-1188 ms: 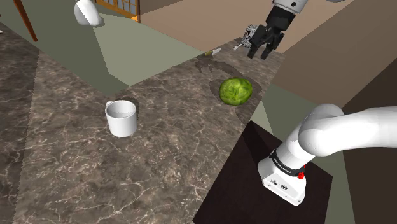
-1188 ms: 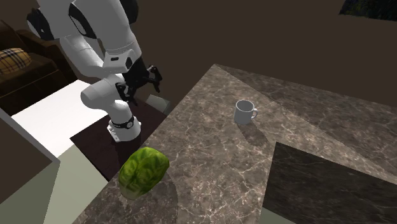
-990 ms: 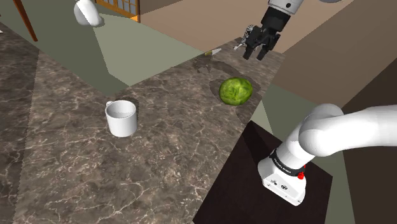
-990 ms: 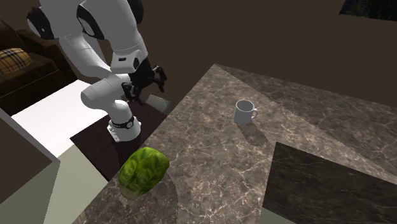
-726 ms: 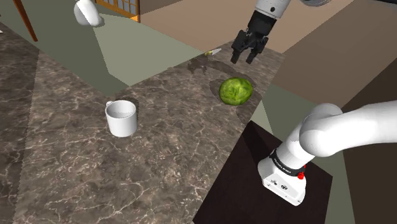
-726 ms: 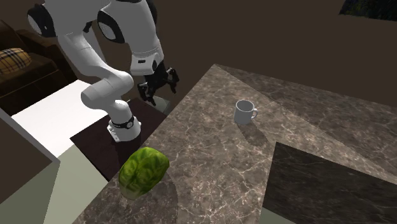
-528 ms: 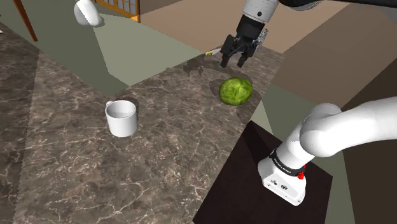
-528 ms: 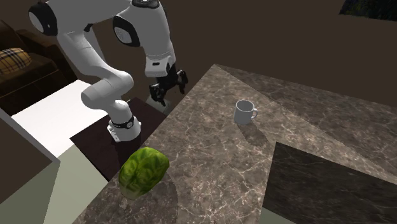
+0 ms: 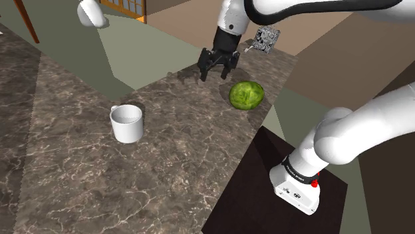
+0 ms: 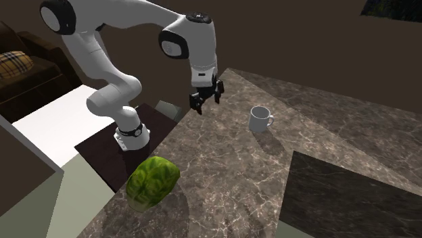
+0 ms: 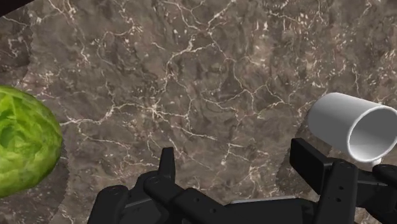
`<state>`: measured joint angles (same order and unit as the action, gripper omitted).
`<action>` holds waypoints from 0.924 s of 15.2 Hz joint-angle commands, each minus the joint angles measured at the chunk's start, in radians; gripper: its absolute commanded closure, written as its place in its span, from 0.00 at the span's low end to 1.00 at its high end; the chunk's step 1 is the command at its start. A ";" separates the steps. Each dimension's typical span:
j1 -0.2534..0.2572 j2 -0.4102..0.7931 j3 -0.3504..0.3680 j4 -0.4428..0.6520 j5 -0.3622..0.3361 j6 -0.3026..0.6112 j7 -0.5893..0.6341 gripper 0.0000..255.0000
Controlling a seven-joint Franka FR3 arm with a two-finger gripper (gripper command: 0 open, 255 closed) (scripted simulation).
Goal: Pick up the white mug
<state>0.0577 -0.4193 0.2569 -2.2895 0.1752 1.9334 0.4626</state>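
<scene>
The white mug (image 9: 127,123) stands upright on the dark marble counter (image 9: 80,159), its handle on the side away from the stand. In the second exterior view the mug (image 10: 259,120) sits to the right of my gripper (image 10: 203,100). My black gripper (image 9: 217,72) hangs open above the counter, between the mug and the green cabbage (image 9: 247,95). In the wrist view my gripper (image 11: 236,163) holds nothing between its spread fingers (image 11: 167,163), and the mug (image 11: 354,125) lies just outside one fingertip.
The cabbage (image 10: 153,182) rests near the counter's edge by the stand (image 9: 279,193); it also appears off the other finger as the cabbage (image 11: 24,141) in the wrist view. A small metal object (image 9: 268,38) sits at the counter's far corner. A sofa (image 10: 24,71) stands behind the arm.
The arm has swung from beyond the counter's edge to over the counter, carrying the open gripper toward the mug. The mug and cabbage have not moved.
</scene>
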 commanded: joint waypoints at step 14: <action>0.071 0.567 0.192 0.371 -0.229 0.135 0.377 0.00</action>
<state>0.1161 0.0965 0.4422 -1.9600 -0.0254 2.0672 0.8075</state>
